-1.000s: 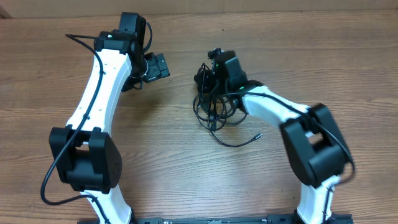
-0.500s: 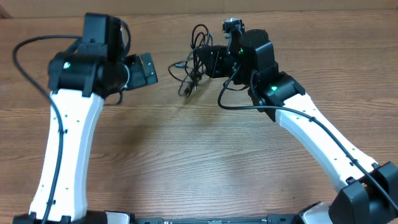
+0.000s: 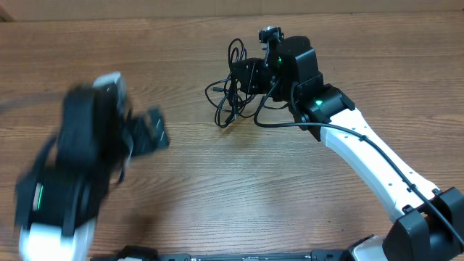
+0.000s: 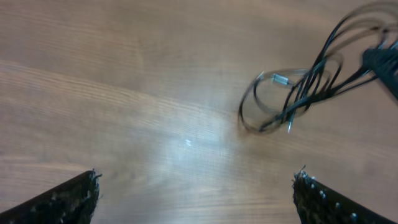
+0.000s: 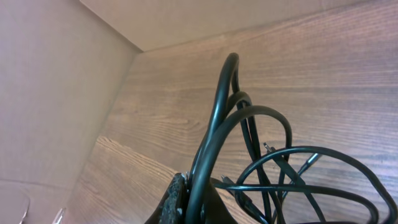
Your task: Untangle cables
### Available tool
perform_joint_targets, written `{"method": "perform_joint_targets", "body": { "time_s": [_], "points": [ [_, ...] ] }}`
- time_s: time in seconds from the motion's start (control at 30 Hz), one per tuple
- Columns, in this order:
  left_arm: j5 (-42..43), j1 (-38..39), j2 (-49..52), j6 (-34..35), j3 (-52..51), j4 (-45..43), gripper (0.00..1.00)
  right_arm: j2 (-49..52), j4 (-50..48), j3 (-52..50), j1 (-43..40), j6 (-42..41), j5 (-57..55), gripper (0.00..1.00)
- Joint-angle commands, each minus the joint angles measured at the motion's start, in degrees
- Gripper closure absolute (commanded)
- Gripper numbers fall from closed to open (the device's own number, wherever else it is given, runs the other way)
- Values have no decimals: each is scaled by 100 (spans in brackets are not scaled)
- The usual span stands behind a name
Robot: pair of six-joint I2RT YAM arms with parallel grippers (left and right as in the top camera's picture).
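A tangled bunch of thin black cables (image 3: 230, 98) hangs at the far middle of the table, loops and plug ends trailing left and down from my right gripper (image 3: 246, 75). The right wrist view shows that gripper (image 5: 194, 200) shut on a cable loop (image 5: 216, 127), with more loops and a metal plug (image 5: 267, 148) beyond it. My left gripper (image 3: 148, 133) is motion-blurred at the left, well apart from the bunch. From the left wrist, its fingertips (image 4: 84, 191) stand wide apart over bare wood, and the cables (image 4: 297, 99) lie ahead at the upper right.
The table is brown wood (image 3: 239, 188). A cardboard wall (image 5: 50, 93) stands along the far edge, close behind the held bunch. The right arm (image 3: 362, 152) reaches in from the near right, and the blurred left arm (image 3: 69, 181) fills the near left.
The right gripper has lifted the bunch almost straight up at the table's far middle. The left arm has swung toward the near left and is blurred now.
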State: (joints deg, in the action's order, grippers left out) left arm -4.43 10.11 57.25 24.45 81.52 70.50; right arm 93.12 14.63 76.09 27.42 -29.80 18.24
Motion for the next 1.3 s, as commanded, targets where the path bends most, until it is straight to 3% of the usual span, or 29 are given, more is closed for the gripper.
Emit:
{"method": "perform_joint_targets", "body": {
  "time_s": [0.0,0.1,0.23,0.7,1.27],
  "points": [
    [-520,4,-1047,323,-1239,-496,1,-173,9,59,28,57,118,96],
    [-704,4,-1867,323,-2017,-999,0,-173,35,59,26,162,118,96],
    [-802,4,-2420,323,-2520,-997,0,-173,136,59,26,164,116,96],
    [-649,4,-2413,389,-2693,-560,0,-184,-210,59,20,459,116,96],
    [-649,4,-2411,389,-2695,-555,0,-184,190,59,37,457,118,96]
  ]
}}
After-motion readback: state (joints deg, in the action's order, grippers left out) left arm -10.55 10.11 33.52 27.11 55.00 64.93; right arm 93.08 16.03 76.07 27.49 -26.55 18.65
